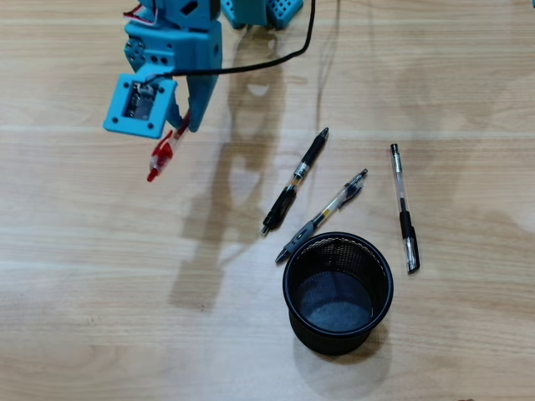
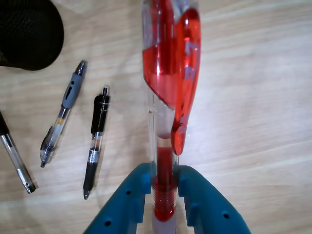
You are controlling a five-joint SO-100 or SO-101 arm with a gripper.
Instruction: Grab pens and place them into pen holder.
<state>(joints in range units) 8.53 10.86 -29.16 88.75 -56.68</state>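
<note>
Step in hand: carrying the first pen. The gripper (image 2: 165, 187) is clenched on the red pen (image 2: 168, 87), both blue jaws pressing its barrel near the middle, as the wrist view shows; the clip part of the pen runs forward out of the jaws, clip side toward the camera. In the overhead view the red pen (image 1: 163, 154) hangs slanted below the gripper (image 1: 185, 124), seemingly clear of the table.

The holder (image 1: 338, 291) stands upright and looks empty, well apart from the jaws, down and to the right in the overhead view. Between jaws and holder lie the black pen (image 1: 294, 180) and the grey pen (image 1: 321, 217), the latter's tip just beside the holder rim. The capped pen (image 1: 404, 207) lies beyond.

Next move, as judged: swing over the holder mouth without sweeping the lying pens, tip the red pen downward, then release.

Not determinable: whether the pen end touches the table; the fingertips, masked by the camera mount in the overhead view; the holder, cut off at the corner in the wrist view.
</note>
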